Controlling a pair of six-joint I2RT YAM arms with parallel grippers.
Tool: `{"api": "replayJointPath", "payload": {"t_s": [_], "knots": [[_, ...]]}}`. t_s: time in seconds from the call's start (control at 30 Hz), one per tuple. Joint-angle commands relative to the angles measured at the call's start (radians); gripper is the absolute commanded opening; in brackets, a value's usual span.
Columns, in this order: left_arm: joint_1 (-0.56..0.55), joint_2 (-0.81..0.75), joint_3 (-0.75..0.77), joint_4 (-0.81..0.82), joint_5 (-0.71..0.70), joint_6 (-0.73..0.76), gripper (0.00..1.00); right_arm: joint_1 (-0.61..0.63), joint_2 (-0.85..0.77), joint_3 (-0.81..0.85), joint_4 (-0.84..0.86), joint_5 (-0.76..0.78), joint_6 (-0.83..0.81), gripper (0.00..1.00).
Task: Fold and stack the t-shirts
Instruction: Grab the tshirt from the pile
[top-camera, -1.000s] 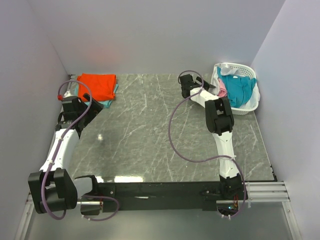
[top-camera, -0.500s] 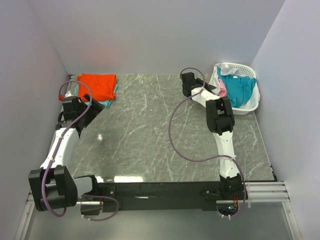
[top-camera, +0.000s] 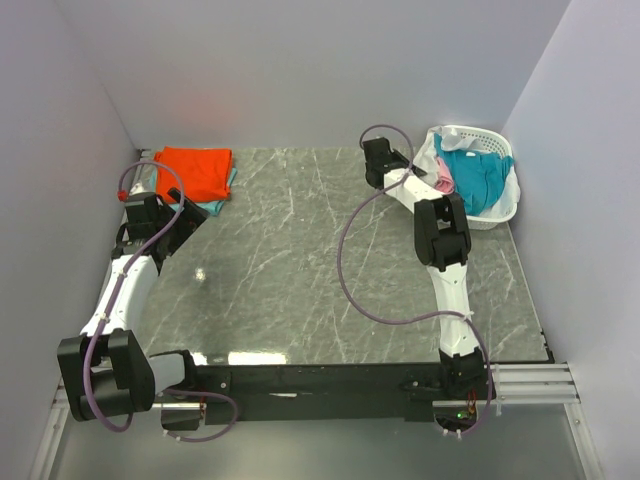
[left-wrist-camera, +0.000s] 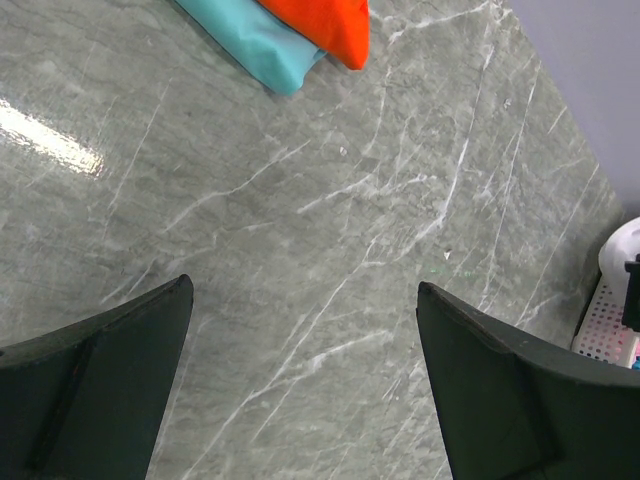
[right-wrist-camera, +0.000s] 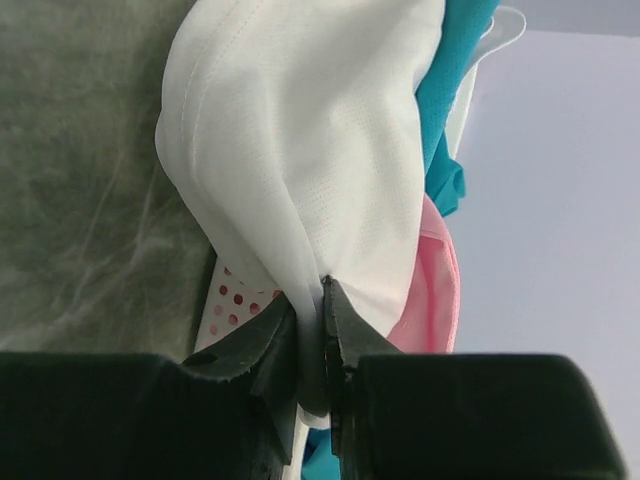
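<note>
At the far right corner of the marble-patterned tabletop (top-camera: 300, 270), the right gripper (right-wrist-camera: 322, 300) has its fingers pinched tight on a fold of the large white t-shirt (right-wrist-camera: 300, 130), which drapes over the near-left rim of the white perforated laundry basket (top-camera: 503, 213). A pink shirt (right-wrist-camera: 435, 270) lies just beside the pinched cloth, and a teal-blue shirt (top-camera: 472, 175) fills the middle of the basket. At the far left corner, a folded orange-red shirt (top-camera: 195, 170) lies on top of a folded pale aqua shirt (left-wrist-camera: 250, 40), whose edge shows along the pile's near and right sides. The left gripper (left-wrist-camera: 302, 300) hangs over bare tabletop near that pile, fingers spread wide and holding nothing.
</note>
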Motion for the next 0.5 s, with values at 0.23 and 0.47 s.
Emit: {"api": "replayJointPath", "payload": {"t_s": [0.23,0.47], "knots": [[0.005,-0.008,0.013,0.030,0.033,0.022,0.99,-0.001,-0.157,0.114,-0.111,-0.086,0.232,0.00],[0.005,-0.020,0.023,0.011,0.019,0.019,1.00,-0.044,-0.291,0.090,0.006,0.017,0.361,0.00]]}}
